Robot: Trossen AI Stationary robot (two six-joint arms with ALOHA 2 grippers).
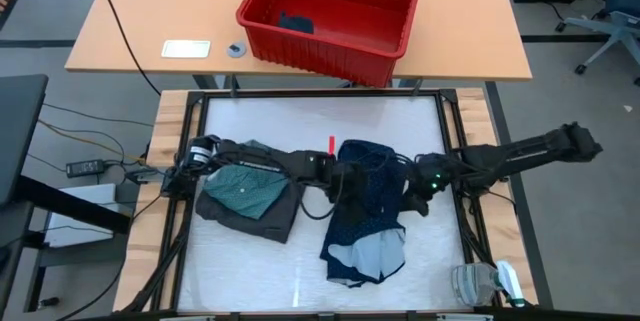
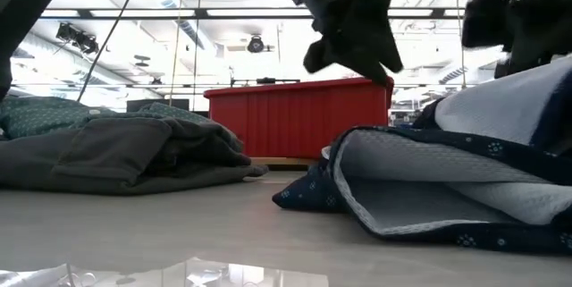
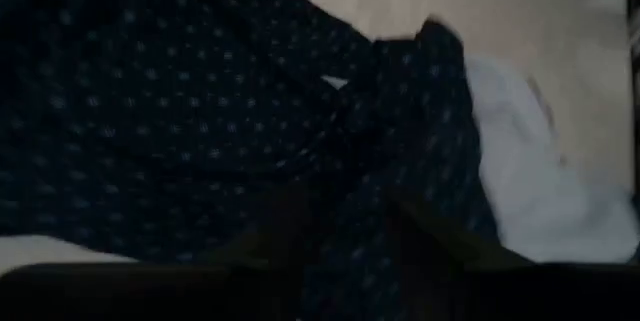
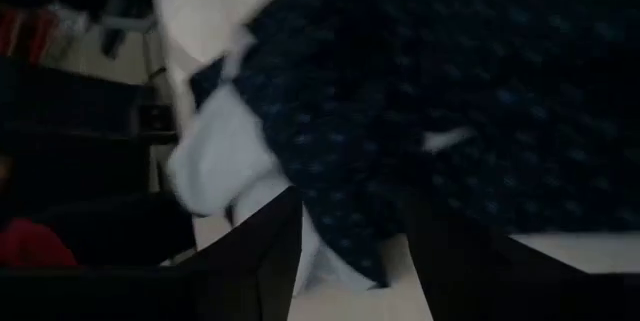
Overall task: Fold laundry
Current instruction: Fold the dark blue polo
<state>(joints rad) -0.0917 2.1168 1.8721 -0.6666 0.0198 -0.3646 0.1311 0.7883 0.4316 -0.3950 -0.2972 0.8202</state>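
The navy dotted garment (image 1: 365, 211), lying crumpled just right of the folded grey and green pile (image 1: 247, 193), is light, limp and slip-prone; grasp its edges; both grippers sit over it, jaws partly open.

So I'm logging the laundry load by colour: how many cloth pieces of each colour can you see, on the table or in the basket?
Teal-green dotted shirt, on the grey piece: 1
Charcoal grey piece, under the teal shirt: 1
Navy dotted piece, between the two grippers: 1
Dark piece in the red basket: 1
Total: 4
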